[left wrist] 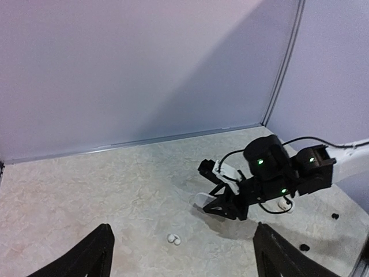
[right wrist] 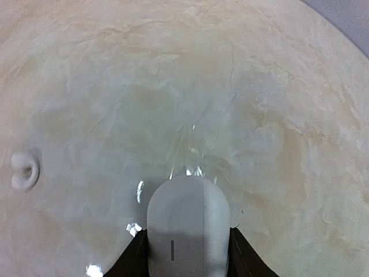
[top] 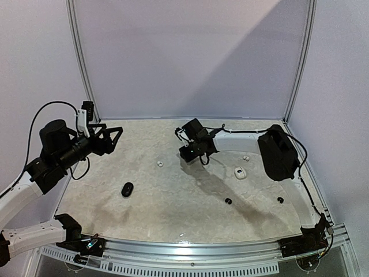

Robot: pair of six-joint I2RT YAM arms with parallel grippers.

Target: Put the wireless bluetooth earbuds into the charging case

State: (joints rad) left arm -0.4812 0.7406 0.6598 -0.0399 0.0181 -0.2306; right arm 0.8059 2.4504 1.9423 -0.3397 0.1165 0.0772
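1. We log a pale marbled table (top: 173, 216).
2. A black oval case (top: 127, 189) lies on it, left of centre.
3. A white bud lies farther back.
4. At the right lies a white case (top: 240, 172), with a far white bud (top: 245, 157) just behind it.
5. Front right we see a black bud (top: 228, 201) and a second black bud (top: 280, 199), well apart.

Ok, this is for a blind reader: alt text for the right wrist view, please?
A white pebble-shaped plastic case sits pinched between the two dark fingers of the right gripper at the bottom edge. Beyond it lies a pale marbled tabletop, with a tiny white earbud at left.
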